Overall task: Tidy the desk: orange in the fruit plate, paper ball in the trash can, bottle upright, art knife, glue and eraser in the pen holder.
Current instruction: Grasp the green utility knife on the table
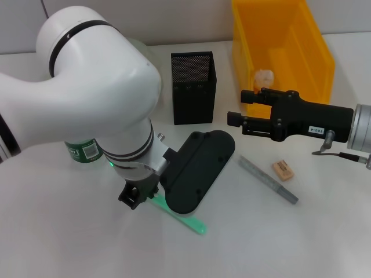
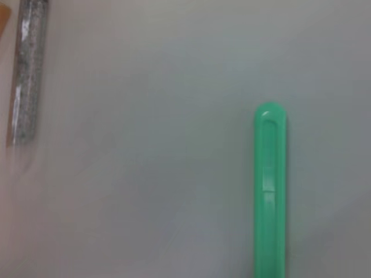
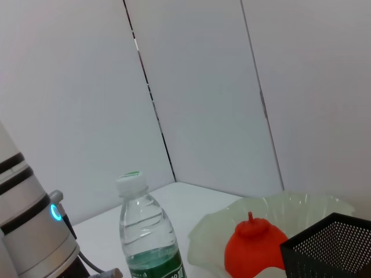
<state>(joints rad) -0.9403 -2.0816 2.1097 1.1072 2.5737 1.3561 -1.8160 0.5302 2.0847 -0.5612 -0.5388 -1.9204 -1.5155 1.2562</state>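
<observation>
The green art knife [image 1: 188, 219] [image 2: 269, 191] lies flat on the table, partly under my left gripper [image 1: 200, 168], which hangs low right over it. The grey glue stick [image 1: 268, 179] [image 2: 29, 75] and the tan eraser [image 1: 283, 169] lie to the right. My right gripper [image 1: 241, 107] hovers open and empty between the black mesh pen holder [image 1: 194, 87] [image 3: 330, 246] and the yellow trash can [image 1: 290, 52]. The paper ball [image 1: 264, 77] is inside that can. The orange [image 3: 252, 246] rests in the fruit plate [image 3: 313, 208]. The bottle [image 3: 145, 231] [image 1: 87, 150] stands upright.
My left arm's big white elbow [image 1: 87, 75] covers the back left of the table in the head view, hiding most of the plate and bottle. Bare tabletop [image 1: 301, 243] shows at the front right. Grey wall panels [image 3: 203, 87] stand behind the table.
</observation>
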